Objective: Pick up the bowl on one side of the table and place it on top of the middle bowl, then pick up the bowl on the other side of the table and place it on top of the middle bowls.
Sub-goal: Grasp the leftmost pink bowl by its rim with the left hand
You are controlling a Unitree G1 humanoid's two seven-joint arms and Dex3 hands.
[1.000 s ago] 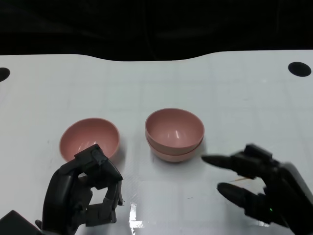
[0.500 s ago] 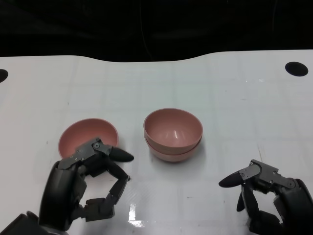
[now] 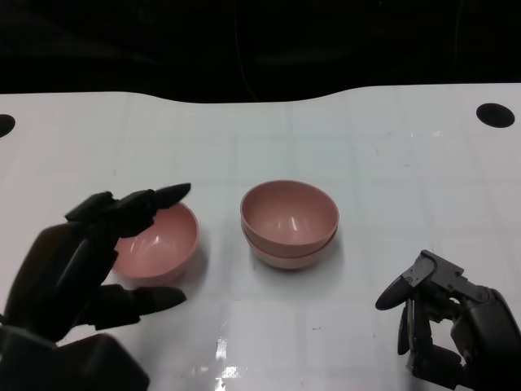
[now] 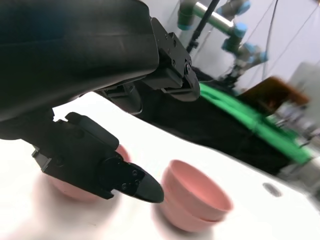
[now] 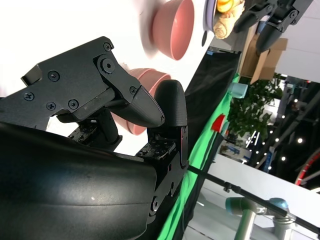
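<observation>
Two pink bowls sit nested as a stack (image 3: 289, 224) at the table's middle. A single pink bowl (image 3: 159, 238) stands to its left. My left hand (image 3: 77, 261) hovers at that bowl's near left side, fingers stretched over its rim and thumb low in front; it holds nothing. The left wrist view shows the thumb in front of the blurred single bowl (image 4: 60, 186), with the stack (image 4: 197, 197) beyond. My right hand (image 3: 448, 326) hangs at the near right, fingers loosely bent and empty, well away from the stack. The right wrist view shows the stack (image 5: 150, 76) and the single bowl (image 5: 175, 30).
The white table (image 3: 391, 163) has a black round hole (image 3: 496, 114) at the far right and another (image 3: 4, 124) at the far left. Its far edge runs into darkness. Beyond the table, the wrist views show green cloth and other robot arms.
My left hand has risen and reached forward over the left bowl, with its fingers spread wider. My right hand has drawn back toward the near edge and bent its fingers downward.
</observation>
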